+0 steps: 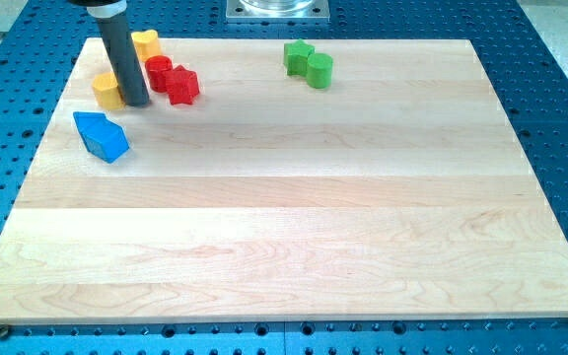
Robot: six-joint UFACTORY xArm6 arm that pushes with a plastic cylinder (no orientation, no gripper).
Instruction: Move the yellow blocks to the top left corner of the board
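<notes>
Camera view. The arm ends in a straight dark rod (123, 54); it carries no pincer, so there is no jaw state to report. My tip (134, 103) rests on the wooden board (294, 217) near the board's top left corner.

Yellow blocks: two are present. One yellow block (107, 92) lies just beside my tip, on the view's left of it, and appears to touch the rod's lower end; its right part is hidden behind the rod, so its shape cannot be made out fully. The second yellow block (146, 43) lies toward the view's top, just right of the rod's upper shaft and close to the board's top edge. Its shape is rounded but unclear. No long axis or heading can be read for either yellow block.

Other blocks: a red cylinder (158, 72) and a red star-like block (181, 86) sit touching each other, just to the view's right of my tip. Two blue blocks (101, 135), angular in form and touching each other, lie below the tip toward the view's bottom left, one at the upper left and one at the lower right. A green star-like block (298, 56) and a green cylinder (319, 70) sit together, touching, near the top edge, well apart from the tip.

The board lies on a blue perforated desk (560, 118). No containers are seen.
</notes>
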